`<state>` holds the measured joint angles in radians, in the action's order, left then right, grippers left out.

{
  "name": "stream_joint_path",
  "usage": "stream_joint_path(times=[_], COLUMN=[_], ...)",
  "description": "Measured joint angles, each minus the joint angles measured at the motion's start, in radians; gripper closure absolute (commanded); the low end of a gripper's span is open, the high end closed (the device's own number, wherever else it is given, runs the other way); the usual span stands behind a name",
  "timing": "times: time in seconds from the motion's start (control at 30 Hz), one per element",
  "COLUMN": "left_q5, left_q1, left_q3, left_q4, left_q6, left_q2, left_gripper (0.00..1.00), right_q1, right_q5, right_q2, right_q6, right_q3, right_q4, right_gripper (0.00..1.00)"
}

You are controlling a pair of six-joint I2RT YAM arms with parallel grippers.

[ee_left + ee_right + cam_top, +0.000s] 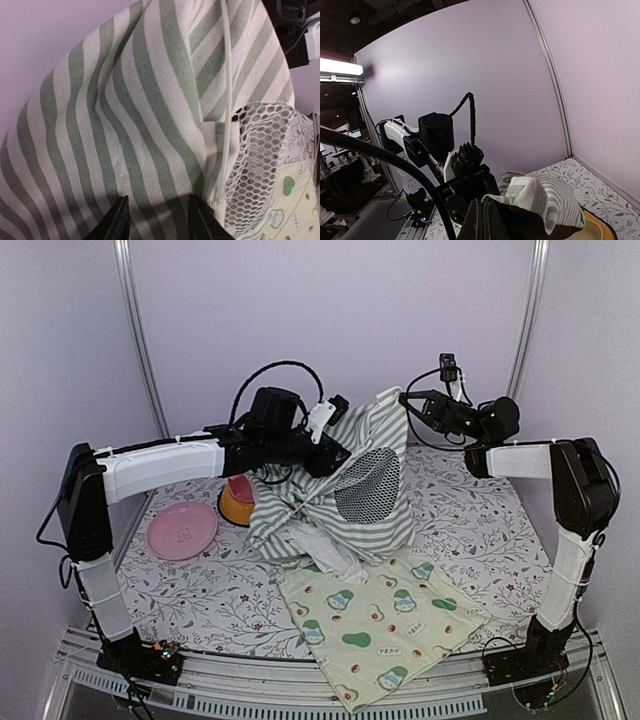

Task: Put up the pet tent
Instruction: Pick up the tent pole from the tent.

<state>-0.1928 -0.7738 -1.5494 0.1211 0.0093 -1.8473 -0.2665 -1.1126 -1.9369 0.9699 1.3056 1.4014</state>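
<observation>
The pet tent [300, 515] is sagging at the centre of the frame. The right gripper [481, 220] is pinching its top corner, and the left gripper [159, 222] is pressing spread fingers against its striped fabric.

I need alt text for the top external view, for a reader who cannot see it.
Two robot arms work on a half-raised green and white striped pet tent on a floral table; the right tool pinches its top, the left tool meets its side. An avocado-print mat lies in front; a pink plate and an orange bowl sit left.
</observation>
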Motion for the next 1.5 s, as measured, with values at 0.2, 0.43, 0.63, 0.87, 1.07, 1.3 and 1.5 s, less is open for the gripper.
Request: stream_joint_path(times=[0.2, 0.43, 0.63, 0.87, 1.07, 1.3, 1.5], left_q5=[-0.007, -0.023, -0.094, -0.081, -0.039, -0.005, -0.001], left_q1=[-0.018, -0.018, -0.024, -0.036, -0.036, -0.037, -0.038], left_q3=[-0.028, 0.021, -0.008, -0.103, -0.155, -0.156, -0.134], left_q4=[-0.005, -0.011, -0.004, 0.034, 0.067, 0.077, 0.058], left_q6=[0.019, 0.026, 0.040, 0.058, 0.072, 0.079, 0.077], left_q2=[-0.011, 0.055, 0.079, 0.005, -0.065, -0.077, -0.071], left_gripper=[0.61, 0.60, 0.67, 0.74, 0.75, 0.95, 1.00], right_q1=[-0.003, -0.003, -0.004, -0.011, -0.016, -0.018, -0.017], right_q5=[-0.007, -0.004, 0.000, 0.004, 0.003, 0.003, 0.018], right_q2=[0.047, 0.082, 0.083, 0.100, 0.132, 0.135, 0.150], right_q6=[-0.040, -0.146, -0.187, -0.246, -0.278, -0.298, -0.336], right_q3=[-0.035, -0.042, -0.042, -0.042, -0.042, -0.045, -0.058], right_q4=[-0.057, -0.179, -0.238, -0.316, -0.349, -0.374, -0.419], right_gripper=[1.00, 1.00, 1.00, 1.00, 1.00, 1.00, 1.00])
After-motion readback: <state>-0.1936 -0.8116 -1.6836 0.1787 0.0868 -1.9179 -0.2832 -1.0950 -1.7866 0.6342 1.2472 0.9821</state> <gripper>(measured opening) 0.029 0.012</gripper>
